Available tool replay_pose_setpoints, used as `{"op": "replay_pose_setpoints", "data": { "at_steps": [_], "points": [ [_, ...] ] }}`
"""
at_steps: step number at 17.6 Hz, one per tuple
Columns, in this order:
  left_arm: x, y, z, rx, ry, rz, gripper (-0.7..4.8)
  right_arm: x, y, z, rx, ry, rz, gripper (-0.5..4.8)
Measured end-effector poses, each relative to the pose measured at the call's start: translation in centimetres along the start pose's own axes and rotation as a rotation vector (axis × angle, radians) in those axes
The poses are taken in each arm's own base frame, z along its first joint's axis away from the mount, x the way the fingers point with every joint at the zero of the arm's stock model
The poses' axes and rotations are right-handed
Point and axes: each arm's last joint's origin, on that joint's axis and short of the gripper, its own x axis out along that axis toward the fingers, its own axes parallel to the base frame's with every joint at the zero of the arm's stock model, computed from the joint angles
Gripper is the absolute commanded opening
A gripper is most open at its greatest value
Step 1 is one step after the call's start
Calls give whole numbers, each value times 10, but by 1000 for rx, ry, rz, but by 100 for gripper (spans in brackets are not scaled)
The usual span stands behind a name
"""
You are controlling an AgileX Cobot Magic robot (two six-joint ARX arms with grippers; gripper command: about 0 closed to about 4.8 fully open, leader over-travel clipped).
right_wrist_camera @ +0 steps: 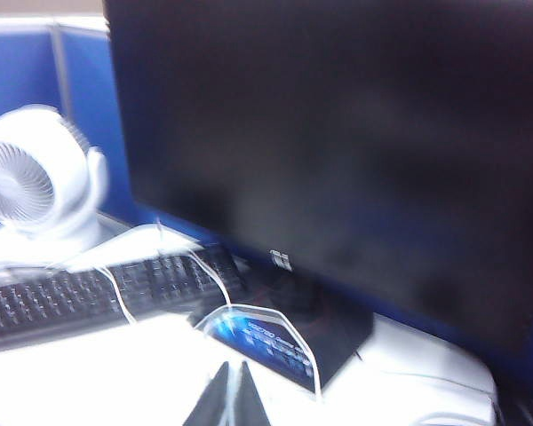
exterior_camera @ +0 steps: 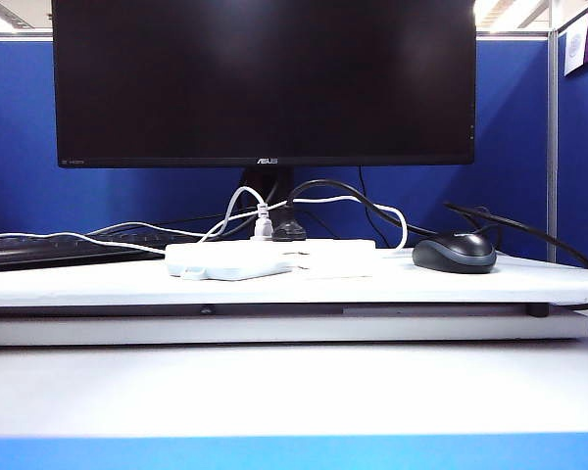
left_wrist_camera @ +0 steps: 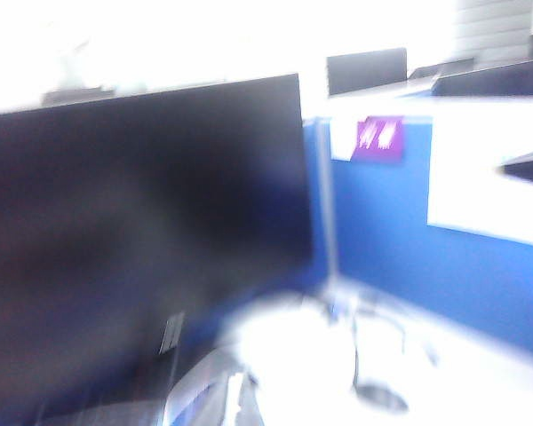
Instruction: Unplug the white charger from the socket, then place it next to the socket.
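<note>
Blue partition walls [exterior_camera: 519,147] back a white desk [exterior_camera: 294,284] with a dark ASUS monitor [exterior_camera: 265,78]. On the desk lies the socket [exterior_camera: 269,258], a long white power strip. The white charger [exterior_camera: 263,225] stands plugged into its top, beside a black plug [exterior_camera: 288,230]. A dark mouse [exterior_camera: 455,252] sits to its right. No arm shows in the exterior view. The right pincer [right_wrist_camera: 226,399] is clenched, empty, well apart from the socket. The left pincer [left_wrist_camera: 215,404] is blurred, but shut and empty.
</note>
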Motion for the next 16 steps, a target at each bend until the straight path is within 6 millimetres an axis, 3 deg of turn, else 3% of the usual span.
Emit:
{"op": "replay_pose_setpoints", "data": {
  "at_steps": [1, 2, 3, 6, 9, 11, 12, 16],
  "points": [
    [-25, -10, -7, -19, 53, 38, -6, -11, 2, -19, -2, -44, -8, -6],
    [-59, -24, -17, -31, 94, 88, -6, -26, 5, -53, 9, -75, -22, -6],
    [-76, -32, -27, -30, 97, 123, -6, -39, 6, -83, 14, -81, -71, -6],
    [-105, -48, -78, -73, 144, 185, -6, -56, 8, -162, 84, -39, -233, -6],
    [-88, -47, -124, -149, 227, 185, -6, -57, 11, -212, 104, -23, -243, -6],
    [-52, -36, -164, -172, 272, 183, -6, -48, 13, -251, 136, 107, -242, -6],
    [-32, -30, -183, -173, 235, 187, -5, -45, 13, -263, 146, 143, -241, -6],
    [-1, -21, -230, -234, 174, 233, -6, -40, 15, -289, 146, 225, -243, -6]
  ]
}}
